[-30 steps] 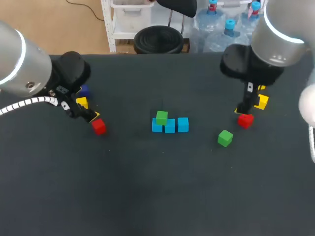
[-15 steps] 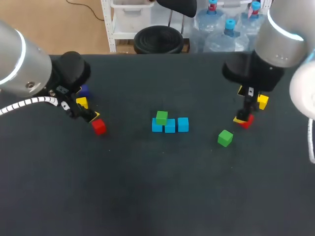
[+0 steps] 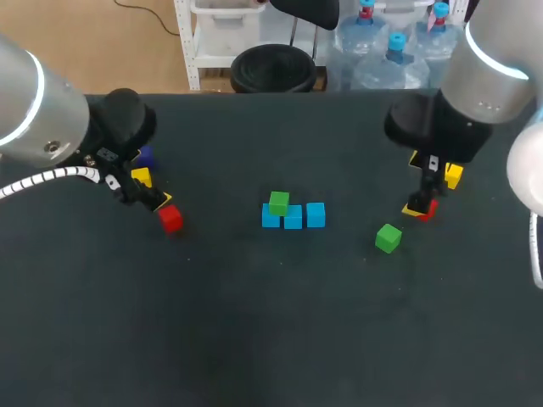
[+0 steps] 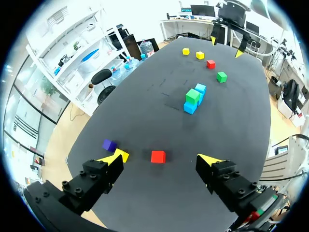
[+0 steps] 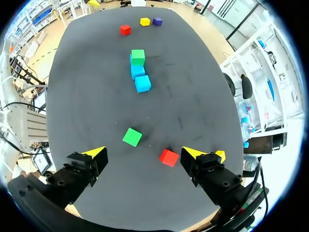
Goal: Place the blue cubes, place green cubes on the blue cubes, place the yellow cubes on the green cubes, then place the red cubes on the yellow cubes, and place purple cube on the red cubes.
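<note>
Left end effector [image 4: 161, 159] is spread wide open and gripping nothing. The left red cube [image 4: 158, 156] sits on the tabletop [image 3: 254, 322] below its fingers, touching neither. Close by on that side are a yellow cube [image 3: 141, 177] and the purple cube [image 3: 146, 156]. Right end effector [image 5: 143, 152] is released too, with the right red cube [image 5: 168, 157] below its fingers, nearer one tip, and a loose green cube [image 5: 132, 137] a bit ahead. Mid-table, three blue cubes [image 3: 293, 218] stand in a row with small gaps, with a stacked green cube [image 3: 278, 203] bridging the left and middle ones.
</note>
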You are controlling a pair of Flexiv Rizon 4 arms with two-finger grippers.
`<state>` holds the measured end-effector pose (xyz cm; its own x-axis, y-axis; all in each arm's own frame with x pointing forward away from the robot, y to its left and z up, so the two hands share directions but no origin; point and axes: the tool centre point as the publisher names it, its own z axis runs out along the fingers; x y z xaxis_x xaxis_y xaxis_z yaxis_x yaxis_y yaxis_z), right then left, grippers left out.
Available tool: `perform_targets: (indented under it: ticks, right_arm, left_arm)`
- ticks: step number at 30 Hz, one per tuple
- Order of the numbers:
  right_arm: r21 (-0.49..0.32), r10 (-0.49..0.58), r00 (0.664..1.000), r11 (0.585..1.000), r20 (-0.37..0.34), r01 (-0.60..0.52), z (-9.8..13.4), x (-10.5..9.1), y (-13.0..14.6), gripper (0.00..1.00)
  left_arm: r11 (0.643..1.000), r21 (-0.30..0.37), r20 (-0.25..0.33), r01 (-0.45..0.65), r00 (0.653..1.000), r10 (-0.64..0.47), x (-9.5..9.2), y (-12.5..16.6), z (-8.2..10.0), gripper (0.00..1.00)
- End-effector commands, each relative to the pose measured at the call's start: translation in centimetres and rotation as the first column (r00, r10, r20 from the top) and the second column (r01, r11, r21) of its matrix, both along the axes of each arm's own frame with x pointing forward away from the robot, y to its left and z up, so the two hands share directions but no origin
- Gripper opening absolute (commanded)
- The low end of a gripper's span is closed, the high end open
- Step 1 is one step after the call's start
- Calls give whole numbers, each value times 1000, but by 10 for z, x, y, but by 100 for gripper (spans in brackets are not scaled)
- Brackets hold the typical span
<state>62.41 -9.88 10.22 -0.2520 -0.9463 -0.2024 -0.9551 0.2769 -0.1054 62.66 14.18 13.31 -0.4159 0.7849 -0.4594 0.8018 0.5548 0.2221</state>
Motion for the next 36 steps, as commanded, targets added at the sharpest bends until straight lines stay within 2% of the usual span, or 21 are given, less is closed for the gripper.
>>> perform_targets:
  ticks: [1,6,14,20,24,30,36]
  right_arm:
    - [-32,29,997,999,-73,-32,-6,3,3,100]
    - [-94,82,978,990,-193,-102,-16,11,9,100]
    - [-127,118,962,980,-247,-153,-23,18,13,100]
    - [-113,120,959,982,-258,-154,-38,13,19,100]
    - [-104,99,959,986,-264,-130,-48,0,22,100]
    - [-92,10,968,995,-250,-35,-57,-19,25,100]
    - [-139,-80,973,989,-216,50,-65,-35,33,100]
  left_arm:
    - [1000,-3,0,4,1000,-4,1,1,0,100]
    - [1000,-3,0,4,1000,-4,1,1,0,100]
    - [1000,-3,0,4,1000,-4,1,1,0,100]
    - [1000,-3,0,4,1000,-4,1,1,0,100]
    - [1000,-3,0,4,1000,-4,1,1,0,100]
    - [1000,-3,0,4,1000,-4,1,1,0,100]
    - [1000,-3,0,4,1000,-4,1,1,0,100]
